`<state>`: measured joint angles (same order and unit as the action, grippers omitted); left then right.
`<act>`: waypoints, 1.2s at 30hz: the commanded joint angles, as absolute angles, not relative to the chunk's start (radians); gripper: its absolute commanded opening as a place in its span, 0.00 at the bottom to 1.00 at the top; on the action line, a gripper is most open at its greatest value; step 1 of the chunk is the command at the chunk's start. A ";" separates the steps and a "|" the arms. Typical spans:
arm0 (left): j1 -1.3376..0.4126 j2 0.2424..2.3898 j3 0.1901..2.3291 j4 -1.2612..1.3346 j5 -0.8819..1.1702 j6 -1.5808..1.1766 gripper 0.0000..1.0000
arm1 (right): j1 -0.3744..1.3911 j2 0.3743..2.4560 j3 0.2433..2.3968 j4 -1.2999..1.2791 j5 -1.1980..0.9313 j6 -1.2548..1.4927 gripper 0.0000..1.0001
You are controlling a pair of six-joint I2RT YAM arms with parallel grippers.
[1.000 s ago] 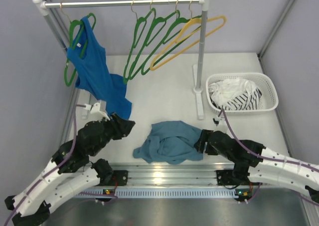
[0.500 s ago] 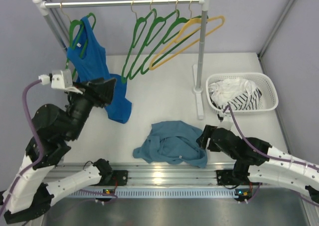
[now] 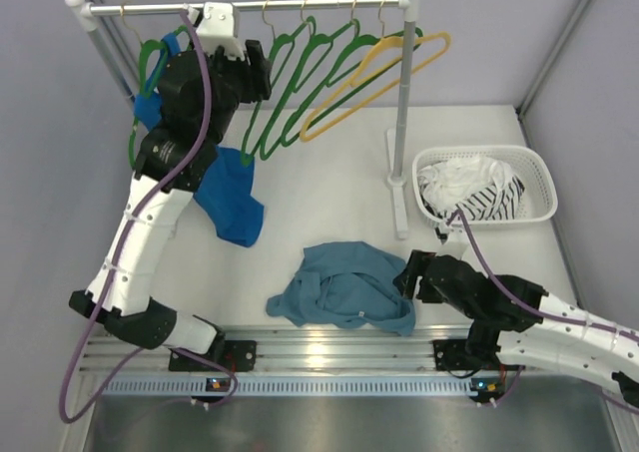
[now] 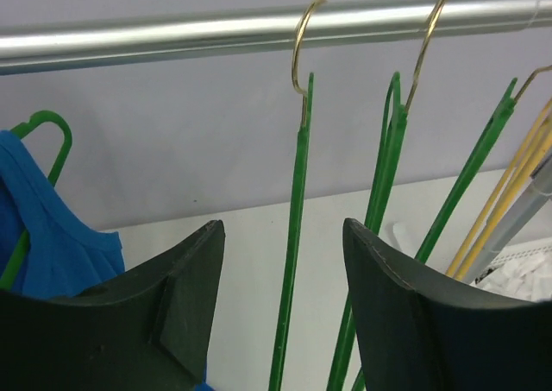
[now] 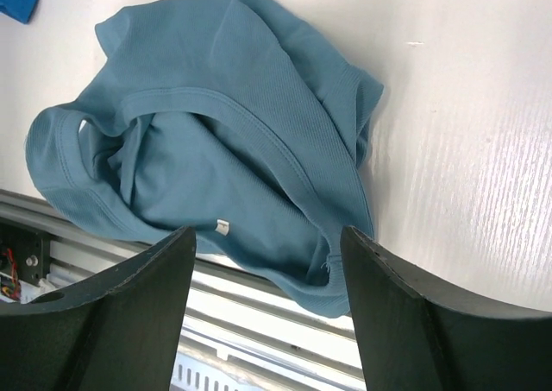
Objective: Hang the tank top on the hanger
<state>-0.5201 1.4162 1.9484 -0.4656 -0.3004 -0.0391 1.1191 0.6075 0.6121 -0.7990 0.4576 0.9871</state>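
1. Since the frame a second ago, the left arm (image 3: 150, 223) has been raised from well above the worktop up to the rail (image 3: 319, 4) of the clothes rack. The right arm (image 3: 559, 334) is seen close to where it was.
2. White worktop (image 3: 329, 188): the rack, a basket and the tank top are carried on it.
3. Rack: it is stood at the far side. Several green hangers, one yellow one and a royal-blue top (image 3: 232, 201) are hung from its rail.
4. Basket (image 3: 537, 201): white, set to the right of the rack post, with a white-and-striped cloth (image 3: 469, 188) piled inside.
5. Tank top (image 3: 344, 284): dusty teal, left crumpled on the worktop near the front edge, between the two arm bases. It is on no hanger. In the right wrist view, its lower edge (image 5: 233, 123) is seen lying over the metal rail at the front of the worktop.
6. Left hand (image 4: 285, 296): held open just below the rail. Its fingers (image 4: 185, 305) are spread to either side of the hanger (image 4: 296, 218), with no contact visible.
7. Right hand (image 5: 267, 313): held open just above the tank top's right edge. Nothing is gripped.
8. Hanger: thin and green, hung by a brass hook and seen edge-on. The other empty green hangers (image 4: 385, 175) are hung just to its right.
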 commanded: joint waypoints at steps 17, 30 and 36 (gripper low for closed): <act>-0.360 1.537 2.011 -0.531 0.083 -0.075 0.54 | 1.127 0.528 0.635 -0.798 0.442 0.980 0.68; -0.360 1.554 1.953 -0.528 0.066 -0.052 0.43 | 1.127 0.503 0.615 -0.799 0.437 0.979 0.68; -0.359 1.563 1.944 -0.529 0.063 -0.049 0.35 | 1.127 0.496 0.609 -0.801 0.436 0.979 0.67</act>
